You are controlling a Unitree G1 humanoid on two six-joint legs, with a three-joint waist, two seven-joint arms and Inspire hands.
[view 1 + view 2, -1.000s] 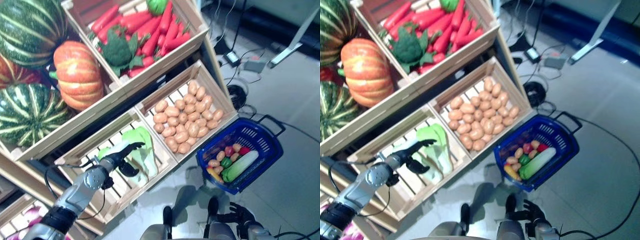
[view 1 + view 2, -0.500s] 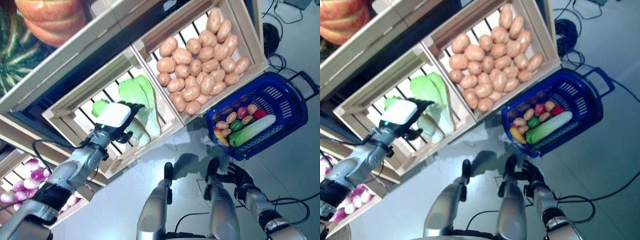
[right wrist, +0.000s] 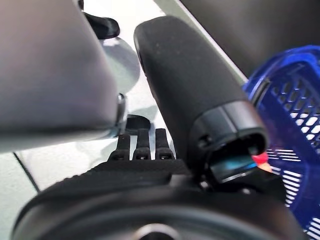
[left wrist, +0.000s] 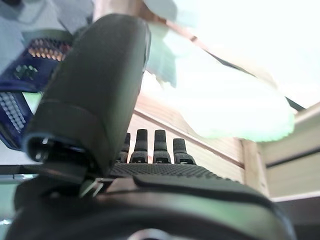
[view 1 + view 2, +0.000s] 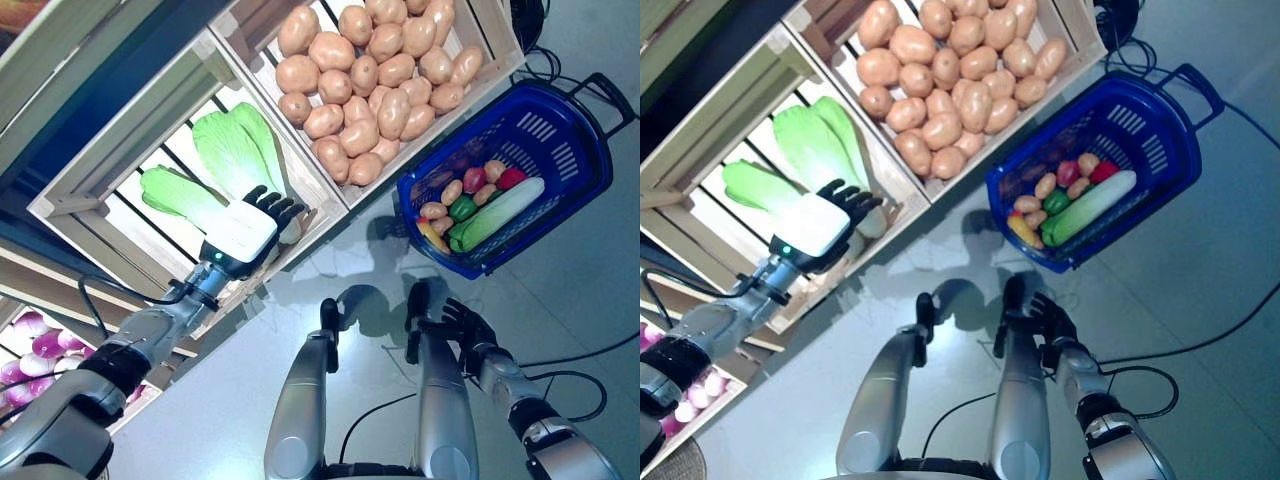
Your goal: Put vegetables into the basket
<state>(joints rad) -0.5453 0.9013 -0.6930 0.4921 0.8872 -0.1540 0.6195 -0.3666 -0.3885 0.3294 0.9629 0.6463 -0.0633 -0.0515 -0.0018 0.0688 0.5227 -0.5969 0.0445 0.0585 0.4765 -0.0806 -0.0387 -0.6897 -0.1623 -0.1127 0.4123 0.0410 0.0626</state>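
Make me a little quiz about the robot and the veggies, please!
1. True or false: the blue basket is empty.
2. Which crate is the left hand at? A) the potatoes B) the green cabbages
3. Fill in: the right hand is low beside the robot, holding ______.

Key: 1 false, it already holds vegetables. 2 B. 3 nothing.

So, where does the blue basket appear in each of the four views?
Left eye view: blue basket at upper right, on the floor.
Right eye view: upper right, rim at.
Left wrist view: a part at the left edge, past the left hand.
Right wrist view: a part at the right edge, past the right hand.
Shared landmark in the eye views: the potato crate beside it.
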